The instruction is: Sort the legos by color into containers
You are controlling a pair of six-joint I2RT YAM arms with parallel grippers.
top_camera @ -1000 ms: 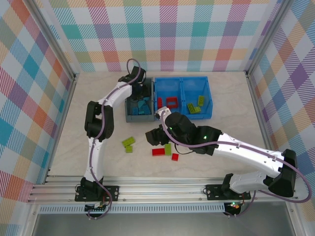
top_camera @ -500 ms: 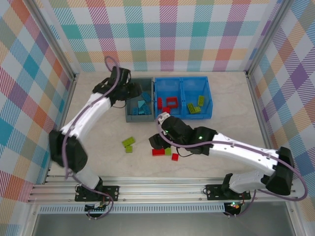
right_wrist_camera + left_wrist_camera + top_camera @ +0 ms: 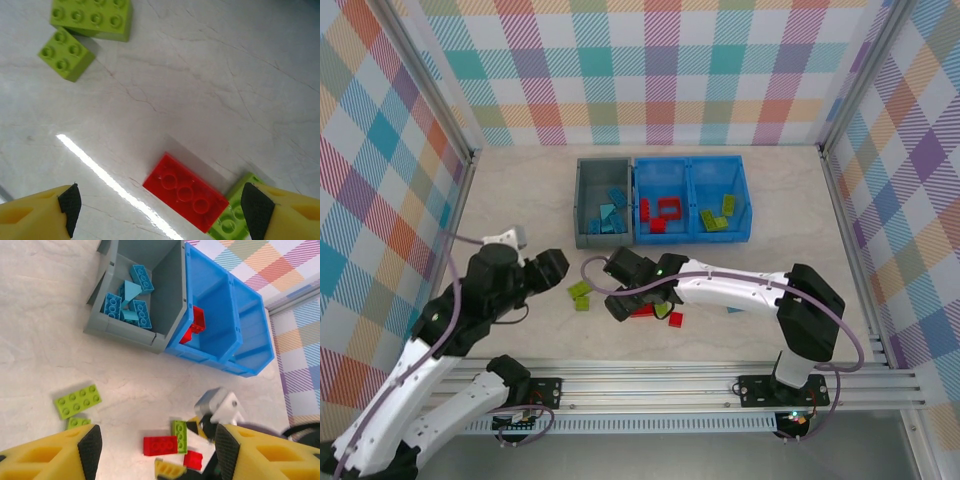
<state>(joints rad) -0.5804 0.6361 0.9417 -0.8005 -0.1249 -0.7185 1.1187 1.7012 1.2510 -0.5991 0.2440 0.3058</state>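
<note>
My right gripper hangs open low over the table, with a flat red lego lying between its fingers, untouched. A lime lego lies against that red one, and a small red lego is close by. Two more lime legos rest to the left. My left gripper is open and empty, above the table left of the loose legos. The grey container holds blue legos. The blue container holds red legos in its left compartment and lime ones in its right.
The two bins stand side by side at the back centre of the table. The right arm stretches across the front centre. Bare tabletop lies left and right of the bins, bounded by checked walls.
The left arm has swung from over the grey bin back to the near left, its jaws wider. The right gripper has come down over the red lego and opened wider.
</note>
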